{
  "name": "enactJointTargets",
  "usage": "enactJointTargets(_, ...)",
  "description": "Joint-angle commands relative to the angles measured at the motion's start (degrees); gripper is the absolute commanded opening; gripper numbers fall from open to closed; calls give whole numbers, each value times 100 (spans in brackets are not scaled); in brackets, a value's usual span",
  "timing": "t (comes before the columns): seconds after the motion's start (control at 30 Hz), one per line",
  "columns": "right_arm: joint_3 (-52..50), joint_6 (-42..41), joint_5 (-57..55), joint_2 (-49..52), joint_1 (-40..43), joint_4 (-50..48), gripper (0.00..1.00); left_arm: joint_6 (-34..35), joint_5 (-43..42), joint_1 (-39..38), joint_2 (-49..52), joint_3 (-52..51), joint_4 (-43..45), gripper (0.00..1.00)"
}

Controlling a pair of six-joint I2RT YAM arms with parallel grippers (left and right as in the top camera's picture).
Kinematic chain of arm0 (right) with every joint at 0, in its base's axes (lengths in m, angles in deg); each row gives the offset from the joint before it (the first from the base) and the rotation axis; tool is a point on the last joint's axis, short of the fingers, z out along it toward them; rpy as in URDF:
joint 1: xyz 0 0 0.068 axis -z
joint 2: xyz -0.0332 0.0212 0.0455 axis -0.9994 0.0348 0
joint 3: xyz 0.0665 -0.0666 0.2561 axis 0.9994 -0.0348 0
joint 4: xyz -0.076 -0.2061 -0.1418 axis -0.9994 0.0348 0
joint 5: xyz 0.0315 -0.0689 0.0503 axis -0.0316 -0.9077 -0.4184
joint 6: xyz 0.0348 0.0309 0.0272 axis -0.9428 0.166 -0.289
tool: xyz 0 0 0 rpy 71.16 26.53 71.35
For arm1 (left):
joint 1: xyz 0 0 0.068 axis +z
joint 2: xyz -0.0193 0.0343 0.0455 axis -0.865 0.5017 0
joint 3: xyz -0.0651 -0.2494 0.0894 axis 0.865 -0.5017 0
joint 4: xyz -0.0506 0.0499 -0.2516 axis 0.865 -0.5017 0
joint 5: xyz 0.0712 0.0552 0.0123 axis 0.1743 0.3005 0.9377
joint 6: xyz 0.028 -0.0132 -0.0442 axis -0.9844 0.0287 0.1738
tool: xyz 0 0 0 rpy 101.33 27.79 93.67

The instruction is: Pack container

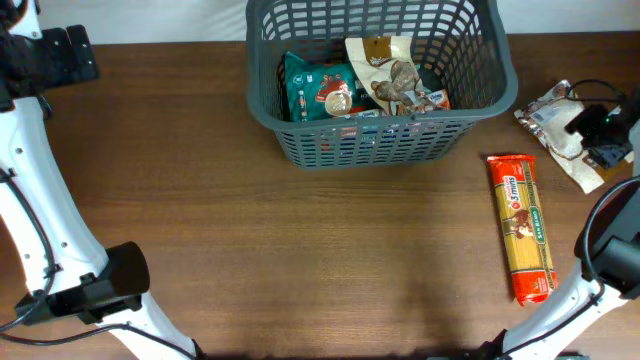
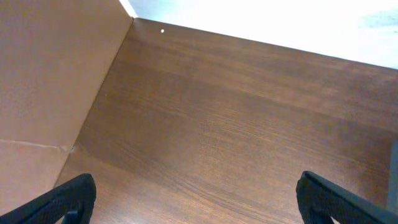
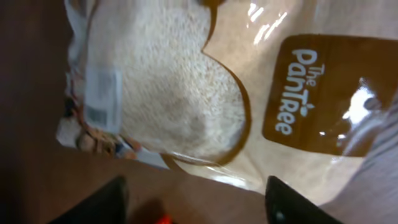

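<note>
The container (image 1: 497,95) is a dark grey slotted basket at the back middle of the table. Inside it lie a teal packet (image 1: 320,90) and a white-and-brown packet (image 1: 390,75). A grain bag (image 1: 550,115) with a brown label lies at the far right, and my right gripper (image 1: 583,128) hangs over it. In the right wrist view the grain bag (image 3: 186,93) fills the frame; the right gripper (image 3: 196,208) is open, just short of the bag's near edge, with bare table between its fingers. My left gripper (image 2: 199,199) is open over bare wood, far left (image 1: 70,55).
An orange spaghetti packet (image 1: 522,225) lies lengthwise on the right side of the table, in front of the grain bag. A brown wall (image 2: 50,81) borders the table on the left in the left wrist view.
</note>
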Motion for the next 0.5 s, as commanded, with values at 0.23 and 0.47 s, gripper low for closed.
enactJointTargets(0.23, 94, -1311, 63, 387, -256, -389, 80, 79, 22, 20, 28, -24, -2, 99)
enactJointTargets(0.47, 94, -1408, 72, 671, -479, -651, 82, 79, 22, 20, 28, -24, -2, 99)
